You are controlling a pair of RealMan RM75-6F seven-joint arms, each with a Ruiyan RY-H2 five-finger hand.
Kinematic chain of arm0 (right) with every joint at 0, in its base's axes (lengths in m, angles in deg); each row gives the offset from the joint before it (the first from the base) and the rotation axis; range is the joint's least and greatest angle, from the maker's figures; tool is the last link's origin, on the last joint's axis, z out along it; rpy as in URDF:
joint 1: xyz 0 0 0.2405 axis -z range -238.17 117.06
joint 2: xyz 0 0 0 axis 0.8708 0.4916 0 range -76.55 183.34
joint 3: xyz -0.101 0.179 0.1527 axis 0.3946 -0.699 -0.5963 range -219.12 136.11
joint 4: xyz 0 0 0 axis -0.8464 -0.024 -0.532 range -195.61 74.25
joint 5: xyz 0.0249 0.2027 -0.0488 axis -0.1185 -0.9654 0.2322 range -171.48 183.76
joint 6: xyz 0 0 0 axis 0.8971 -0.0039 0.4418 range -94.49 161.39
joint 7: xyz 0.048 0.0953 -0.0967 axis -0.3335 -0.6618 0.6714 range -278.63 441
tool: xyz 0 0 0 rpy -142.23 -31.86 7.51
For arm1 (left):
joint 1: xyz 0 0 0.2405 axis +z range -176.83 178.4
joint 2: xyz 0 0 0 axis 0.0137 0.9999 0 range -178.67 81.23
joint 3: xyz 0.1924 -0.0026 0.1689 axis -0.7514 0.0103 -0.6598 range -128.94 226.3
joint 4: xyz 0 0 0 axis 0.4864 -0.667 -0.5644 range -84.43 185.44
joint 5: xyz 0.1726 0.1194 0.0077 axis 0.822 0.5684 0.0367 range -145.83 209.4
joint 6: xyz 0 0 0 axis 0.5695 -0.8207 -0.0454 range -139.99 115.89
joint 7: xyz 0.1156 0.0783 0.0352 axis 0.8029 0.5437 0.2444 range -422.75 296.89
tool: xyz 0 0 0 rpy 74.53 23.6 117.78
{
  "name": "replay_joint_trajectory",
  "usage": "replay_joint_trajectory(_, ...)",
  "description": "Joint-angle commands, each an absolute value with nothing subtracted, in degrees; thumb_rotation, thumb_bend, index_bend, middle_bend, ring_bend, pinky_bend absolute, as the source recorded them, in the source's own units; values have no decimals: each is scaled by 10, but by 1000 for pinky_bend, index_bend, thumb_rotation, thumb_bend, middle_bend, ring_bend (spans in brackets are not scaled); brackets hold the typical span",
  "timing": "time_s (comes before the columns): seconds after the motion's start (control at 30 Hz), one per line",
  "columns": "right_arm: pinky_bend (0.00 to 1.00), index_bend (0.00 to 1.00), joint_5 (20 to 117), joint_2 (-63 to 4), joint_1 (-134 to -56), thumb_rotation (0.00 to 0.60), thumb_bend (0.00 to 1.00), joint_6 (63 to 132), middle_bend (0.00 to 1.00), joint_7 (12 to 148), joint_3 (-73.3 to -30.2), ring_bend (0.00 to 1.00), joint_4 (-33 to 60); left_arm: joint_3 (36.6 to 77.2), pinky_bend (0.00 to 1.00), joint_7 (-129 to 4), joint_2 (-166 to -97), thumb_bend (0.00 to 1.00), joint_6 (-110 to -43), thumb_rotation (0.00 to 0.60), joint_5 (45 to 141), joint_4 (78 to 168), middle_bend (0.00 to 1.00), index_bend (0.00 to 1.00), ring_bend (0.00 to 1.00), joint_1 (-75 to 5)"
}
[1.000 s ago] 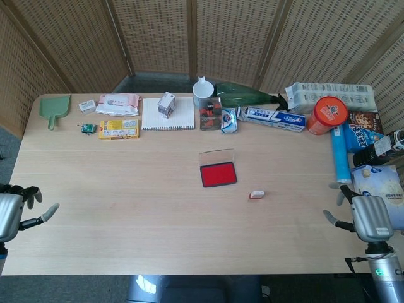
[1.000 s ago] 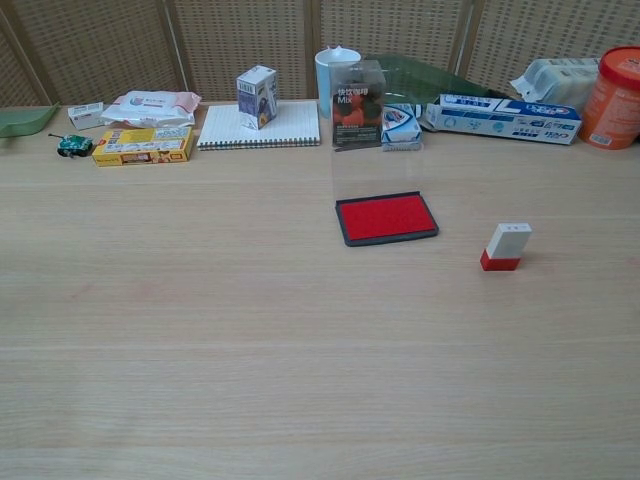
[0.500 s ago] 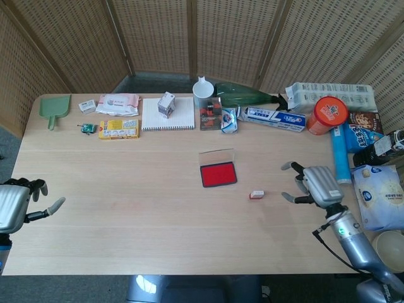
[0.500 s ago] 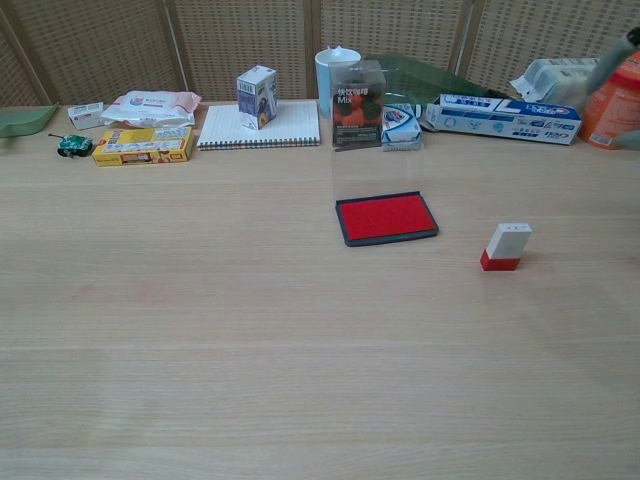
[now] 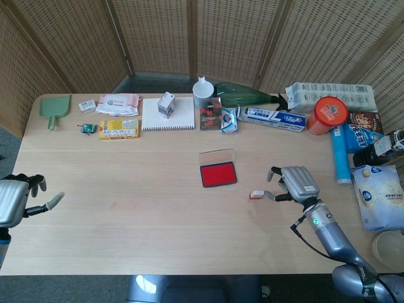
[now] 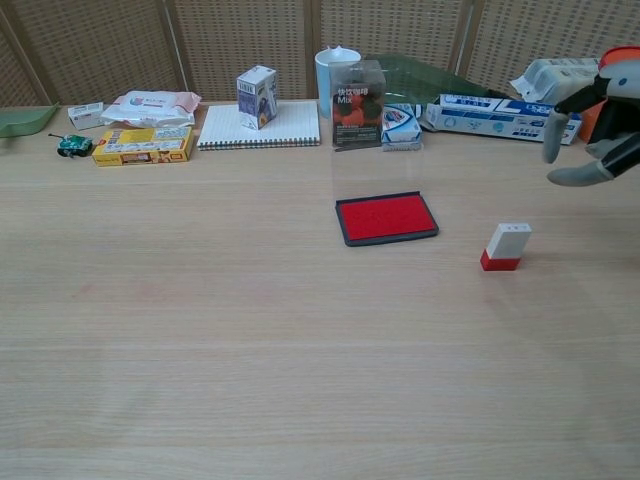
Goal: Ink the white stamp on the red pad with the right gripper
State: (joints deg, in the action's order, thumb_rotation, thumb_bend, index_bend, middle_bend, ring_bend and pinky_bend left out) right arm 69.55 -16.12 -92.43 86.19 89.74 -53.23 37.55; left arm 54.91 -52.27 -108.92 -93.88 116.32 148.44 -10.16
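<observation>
The white stamp (image 5: 256,194) (image 6: 506,246), with a red base, stands upright on the table to the right of the red ink pad (image 5: 218,174) (image 6: 386,217). The pad lies open near the table's middle, its clear lid raised behind it. My right hand (image 5: 291,183) (image 6: 596,130) hovers open just right of the stamp, fingers spread toward it, not touching. At the table's left edge my left hand (image 5: 17,199) is open and holds nothing; it is out of the chest view.
Along the back edge sit a notebook (image 5: 168,114) with a small carton (image 5: 166,104), a white cup (image 5: 202,93), a toothpaste box (image 5: 274,118), an orange canister (image 5: 327,115), a yellow box (image 5: 118,129) and wipes (image 5: 117,103). Snack packs (image 5: 377,196) crowd the right edge.
My right hand has swung in from the table's front right corner to just beside the stamp. The left hand has barely shifted. Stamp and pad have not moved.
</observation>
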Motion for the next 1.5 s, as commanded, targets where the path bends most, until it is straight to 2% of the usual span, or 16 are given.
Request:
replay_joint_trajectory(0.03,1000,466,650,-168,-938,465,332,857,1000,943,-524,1000,387,547,586,-524,-1092,156,-936,48,1164,1482,687,576,603,-104)
replay_joint_trajectory(0.3,1000,466,593,-193,-960,471,332,874,1000,999,-519,1000,396,542,586,-533,-1099,157,-937,46,1165,1473,687,577,603,-104)
replay_joint_trajectory(0.83,1000,466,507,-262,-993,468,332,889,1000,1054,-508,1000,343,534,589,-554,-1106,157,-937,45,1163,1450,687,577,603,-101)
replay_joint_trajectory(1.5,1000,465,494,-286,-998,471,333,903,1000,1071,-493,1000,320,531,605,-563,-1112,157,-937,48,1166,1440,687,577,603,-102)
